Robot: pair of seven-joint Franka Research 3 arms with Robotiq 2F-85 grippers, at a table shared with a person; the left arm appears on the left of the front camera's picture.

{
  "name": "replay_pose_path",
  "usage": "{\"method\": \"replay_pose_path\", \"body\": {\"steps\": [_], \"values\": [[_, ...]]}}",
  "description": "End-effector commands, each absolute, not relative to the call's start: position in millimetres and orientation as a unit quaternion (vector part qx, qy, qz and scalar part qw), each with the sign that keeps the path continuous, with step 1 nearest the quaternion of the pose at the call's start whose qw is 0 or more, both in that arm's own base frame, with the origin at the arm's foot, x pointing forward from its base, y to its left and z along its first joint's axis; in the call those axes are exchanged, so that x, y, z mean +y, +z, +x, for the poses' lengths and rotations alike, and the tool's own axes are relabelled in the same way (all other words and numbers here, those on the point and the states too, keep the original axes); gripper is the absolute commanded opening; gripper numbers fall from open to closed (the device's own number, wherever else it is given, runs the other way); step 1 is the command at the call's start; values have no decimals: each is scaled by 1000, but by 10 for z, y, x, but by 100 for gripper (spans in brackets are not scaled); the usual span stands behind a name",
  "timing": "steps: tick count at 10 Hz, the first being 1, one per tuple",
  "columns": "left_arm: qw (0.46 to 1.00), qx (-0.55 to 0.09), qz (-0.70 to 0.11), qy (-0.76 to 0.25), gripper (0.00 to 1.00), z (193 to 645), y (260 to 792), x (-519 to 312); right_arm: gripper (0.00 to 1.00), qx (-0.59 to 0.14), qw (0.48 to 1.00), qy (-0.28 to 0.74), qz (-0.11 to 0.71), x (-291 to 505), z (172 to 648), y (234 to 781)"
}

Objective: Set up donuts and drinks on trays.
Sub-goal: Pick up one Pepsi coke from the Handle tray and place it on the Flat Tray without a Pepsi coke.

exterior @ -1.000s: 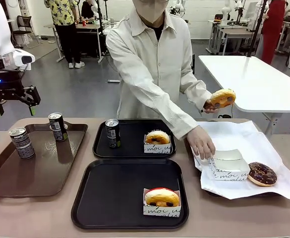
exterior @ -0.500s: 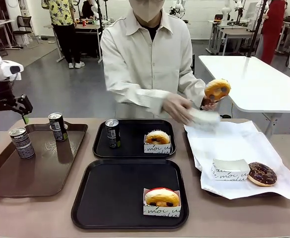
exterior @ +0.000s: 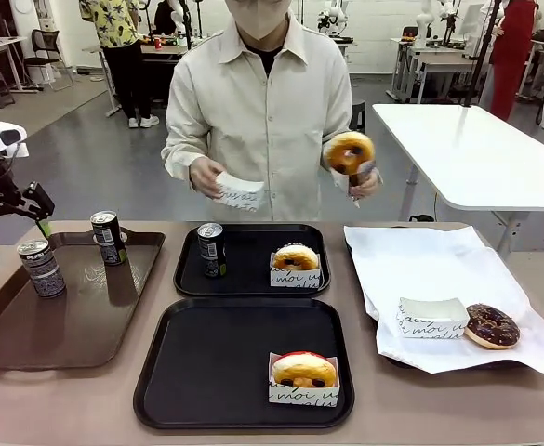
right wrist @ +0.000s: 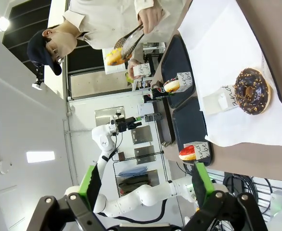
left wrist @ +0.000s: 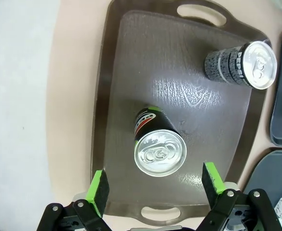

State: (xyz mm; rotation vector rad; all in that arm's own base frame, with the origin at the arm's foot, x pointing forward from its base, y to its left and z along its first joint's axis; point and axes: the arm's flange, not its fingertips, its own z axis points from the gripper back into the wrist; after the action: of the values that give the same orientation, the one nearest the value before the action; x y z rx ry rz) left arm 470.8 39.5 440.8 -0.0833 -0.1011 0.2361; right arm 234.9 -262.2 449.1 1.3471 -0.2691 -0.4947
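While the person holds a yellow-iced donut (exterior: 350, 151) in tongs (right wrist: 129, 41), an empty sleeve (exterior: 240, 193) ready in the other hand (exterior: 206, 177) to take it, the left gripper (left wrist: 155, 185) hangs with jaws spread directly over a can (left wrist: 159, 153) by the brown tray's (left wrist: 131, 72) left edge, seemingly lined up to grasp it. The near black tray (exterior: 206, 362) has a red-iced donut (exterior: 303, 370) at its near right corner but no drink. The right gripper (right wrist: 145, 185) gapes empty.

- A grey floor (exterior: 132, 177) is seen beyond the tan worktop (exterior: 420, 409).
- A white table (exterior: 476, 149) is set at the right, behind the worktop.
- A dark chair (exterior: 44, 45) is placed far left.
- A pale wall (exterior: 383, 28) and what may be desks (exterior: 430, 58) are made out at the back.
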Motion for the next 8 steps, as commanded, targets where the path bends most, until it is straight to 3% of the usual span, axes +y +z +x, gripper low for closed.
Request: {"method": "replay_pose_path", "body": {"steps": [1,8], "values": [[994,-38,-46,94,100,4779,4261,338,100,-122,743,-225,618,-2617,2347,4495],[996,-48,-39,65,100,4892,3998,229,100,-122,743,-225,618,-2617,2347,4495]]}}
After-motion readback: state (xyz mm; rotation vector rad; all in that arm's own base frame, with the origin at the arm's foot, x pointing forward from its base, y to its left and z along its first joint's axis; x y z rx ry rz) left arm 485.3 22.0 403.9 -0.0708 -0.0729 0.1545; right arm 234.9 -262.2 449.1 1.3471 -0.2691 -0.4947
